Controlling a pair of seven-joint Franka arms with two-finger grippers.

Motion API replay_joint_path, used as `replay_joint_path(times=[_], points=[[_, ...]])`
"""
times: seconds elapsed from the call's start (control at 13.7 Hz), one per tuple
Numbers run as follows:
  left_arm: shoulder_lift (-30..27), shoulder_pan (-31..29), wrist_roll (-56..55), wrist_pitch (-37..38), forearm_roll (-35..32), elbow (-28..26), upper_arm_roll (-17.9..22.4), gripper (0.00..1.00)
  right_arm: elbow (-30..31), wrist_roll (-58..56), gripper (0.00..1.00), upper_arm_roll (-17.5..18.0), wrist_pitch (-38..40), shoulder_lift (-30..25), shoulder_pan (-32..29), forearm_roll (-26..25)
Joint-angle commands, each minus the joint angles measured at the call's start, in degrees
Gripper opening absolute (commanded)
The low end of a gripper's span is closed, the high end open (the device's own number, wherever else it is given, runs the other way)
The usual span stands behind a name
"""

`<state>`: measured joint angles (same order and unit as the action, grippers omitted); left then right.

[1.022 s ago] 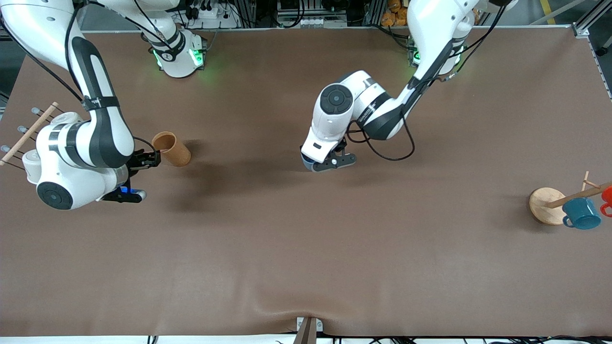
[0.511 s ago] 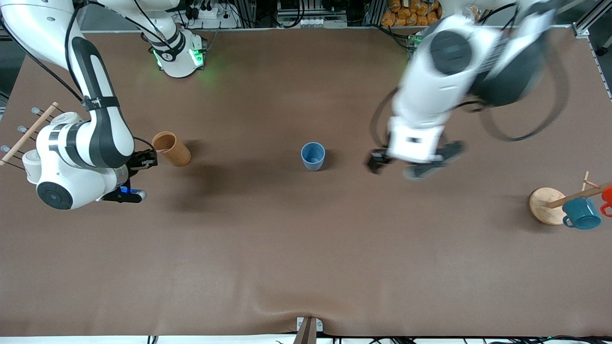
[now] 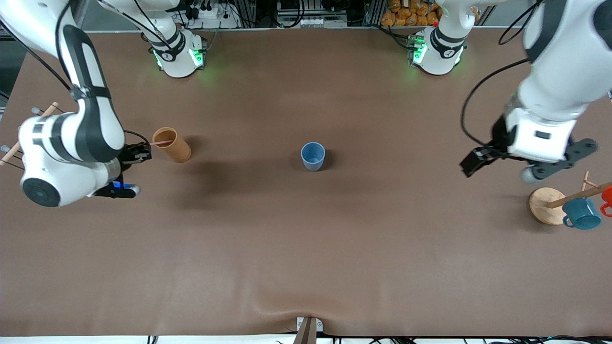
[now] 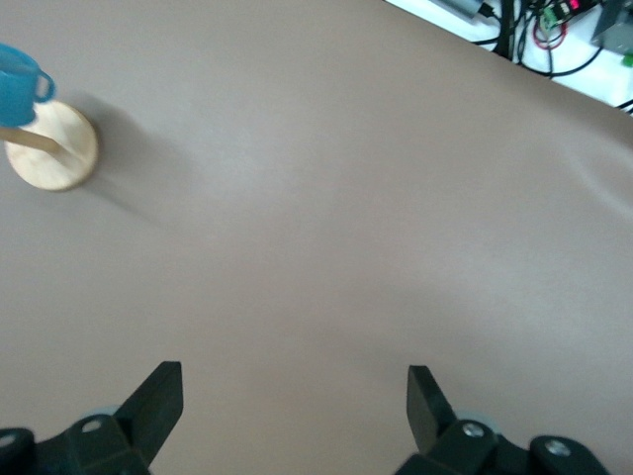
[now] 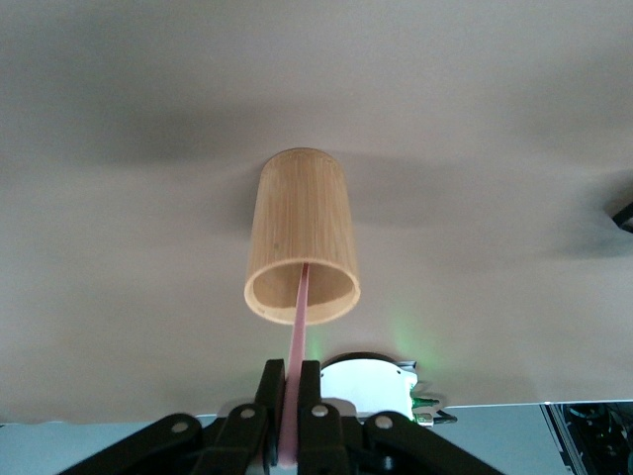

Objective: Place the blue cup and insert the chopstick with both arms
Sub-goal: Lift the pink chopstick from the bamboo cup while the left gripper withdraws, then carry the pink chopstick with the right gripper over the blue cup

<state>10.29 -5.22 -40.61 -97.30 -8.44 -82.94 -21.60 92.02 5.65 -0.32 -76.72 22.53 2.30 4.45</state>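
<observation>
The blue cup (image 3: 313,156) stands upright and alone at the middle of the table. My left gripper (image 3: 502,167) is open and empty, up over bare table between the cup and the mug rack; the left wrist view shows its fingers wide apart (image 4: 295,396) over bare cloth. My right gripper (image 3: 138,154) is shut on the pale-pink chopstick (image 3: 160,142), beside the brown cylindrical holder (image 3: 173,145). In the right wrist view the chopstick (image 5: 300,317) runs from my gripper (image 5: 292,381) into the holder's (image 5: 302,228) open mouth.
A mug rack with a round wooden base (image 3: 545,205) stands at the left arm's end and carries a teal mug (image 3: 581,213) and a red mug (image 3: 607,196); base (image 4: 54,148) and teal mug (image 4: 20,84) show in the left wrist view. A wooden dowel rack (image 3: 28,131) stands at the right arm's end.
My left gripper let go of the blue cup, which now stands alone, and swung up and away toward the mug rack. My right gripper rose slightly and closed on the chopstick.
</observation>
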Motion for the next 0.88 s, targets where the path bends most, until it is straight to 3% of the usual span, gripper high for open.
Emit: replay_joint_path(times=[0.0,0.29,0.44,0.58,0.8], points=[[-3.5,-1.6,7.6,3.0,-0.2,-0.7,0.8,1.0,0.4,0.0,0.0,0.4,1.7,-5.5,-0.7,-0.2],[-6.3,2.9,18.2,8.0,4.5,-1.4,10.8,1.0,-3.8,0.1,0.0,0.9,1.8,-7.8,-0.1,0.6],[-6.9,5.9,24.1,9.1,4.7,-1.5,15.9,1.0,-6.8,0.1,0.0,2.9,1.9,-7.8,1.1,0.9],[-8.1,5.9,26.4,9.3,5.8,-3.4,16.8,1.0,-8.2,0.3,0.0,5.6,0.7,-7.3,3.1,2.0],[-9.6,6.4,26.7,8.7,6.2,-5.7,17.7,1.0,-7.7,0.9,0.0,5.8,-4.9,-6.8,7.5,7.9]])
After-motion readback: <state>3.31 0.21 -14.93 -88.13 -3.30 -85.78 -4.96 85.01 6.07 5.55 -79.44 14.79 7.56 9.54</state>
